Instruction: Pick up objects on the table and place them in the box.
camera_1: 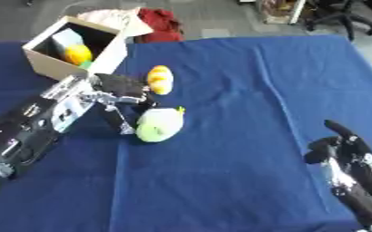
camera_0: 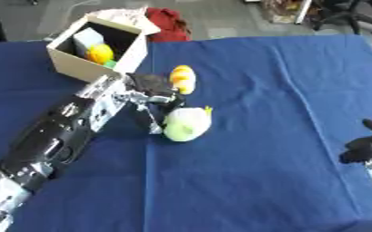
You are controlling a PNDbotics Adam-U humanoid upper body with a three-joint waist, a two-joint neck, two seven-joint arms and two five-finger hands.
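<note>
**Left hand at the green toy, mid-table**

Near the middle of the blue table point(camera_0: 284, 90), somewhat toward its left side, lies a pale green round toy point(camera_0: 188, 124) with a small yellow tip at its upper right; the left hand point(camera_0: 151, 89) sits just beside it, at its upper left, the arm coming in from the lower left corner; one silver finger point(camera_0: 151, 121) reaches down along the toy's left flank and appears to touch it, while the dark palm hangs just above the toy's top; the fingers look partly bent around the toy's left side, though whether they truly clasp it I cannot tell; the toy rests on the cloth.

Just beyond the hand, toward the far edge, lies an orange-and-yellow toy point(camera_0: 182, 78), close by the knuckles; whether it touches them cannot be told.

At the far left corner stands the box point(camera_0: 71, 63), an upright cardboard one with its opening facing up; inside show a yellow ball point(camera_0: 100, 53), a pale blue block point(camera_0: 86, 38) and a bit of green point(camera_0: 110, 64).

By the right edge, near the lower corner, the right hand point(camera_1: 344, 147) rests idle, well apart from both toys; its fingers point up and look relaxed, holding nothing.

Past the table's far edge, behind the box, sits a red bundle point(camera_0: 167, 22) on the floor.
</note>
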